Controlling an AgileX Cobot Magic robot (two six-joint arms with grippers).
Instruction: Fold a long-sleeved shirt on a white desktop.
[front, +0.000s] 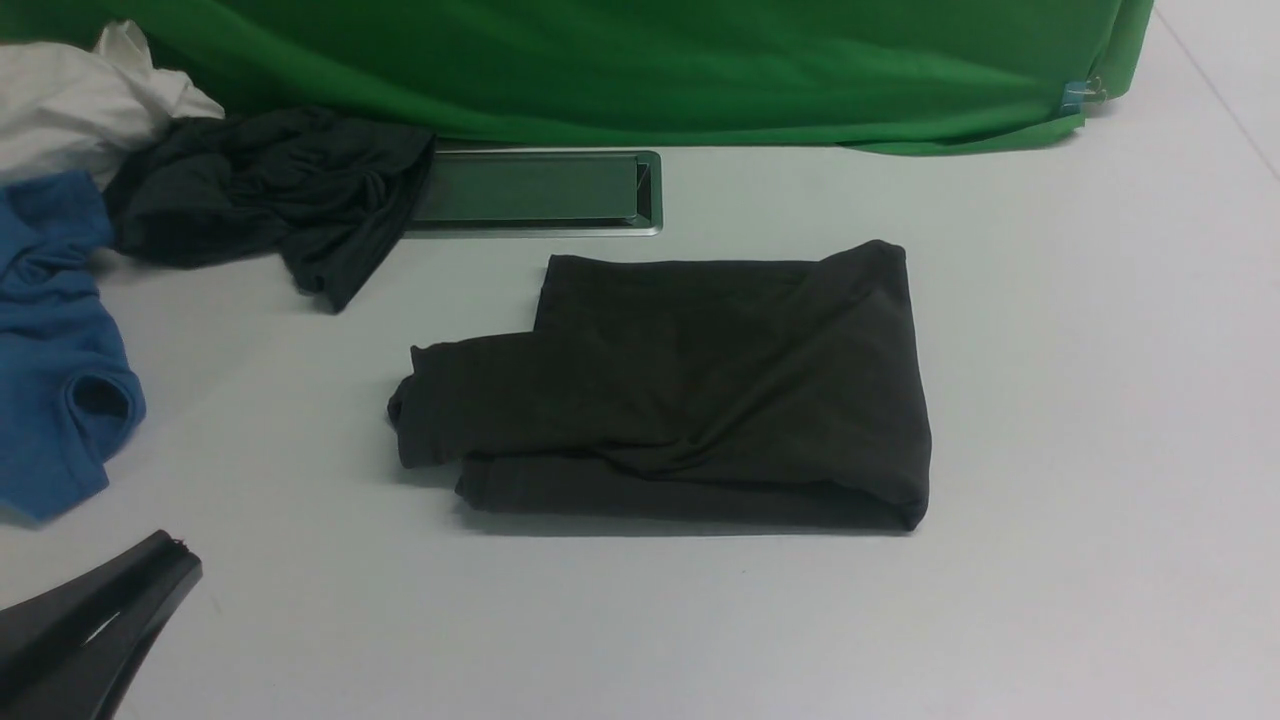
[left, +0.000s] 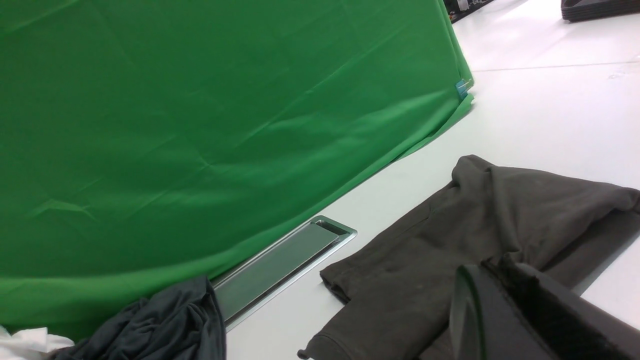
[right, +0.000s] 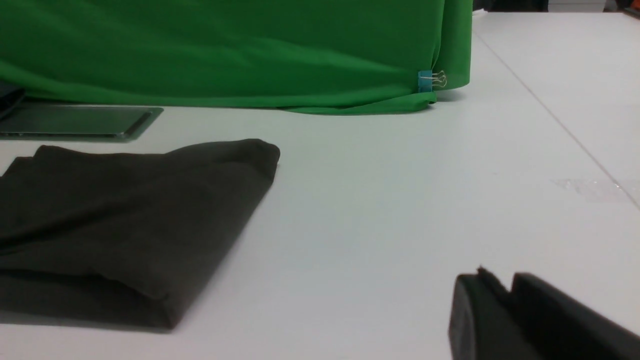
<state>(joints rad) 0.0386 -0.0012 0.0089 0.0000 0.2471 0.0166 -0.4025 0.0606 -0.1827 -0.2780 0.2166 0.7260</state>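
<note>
The long-sleeved shirt (front: 700, 390) lies folded into a thick dark rectangle in the middle of the white desktop (front: 1050, 400), with one sleeve end sticking out to the left. My left gripper (front: 185, 560) hangs at the near left, shut and empty, well apart from the shirt. In the left wrist view its fingertips (left: 500, 262) are pressed together, with the shirt (left: 440, 235) behind them. My right gripper (right: 502, 280) is outside the front view. It hovers over bare table to the right of the shirt (right: 125, 210), its jaws parted by a narrow crack and holding nothing.
A silver-framed cable hatch (front: 530, 190) lies behind the shirt. At the far left lie a dark grey garment (front: 260, 190), a blue shirt (front: 50, 350) and a white cloth (front: 70, 100). A green backdrop (front: 640, 60) closes off the back.
</note>
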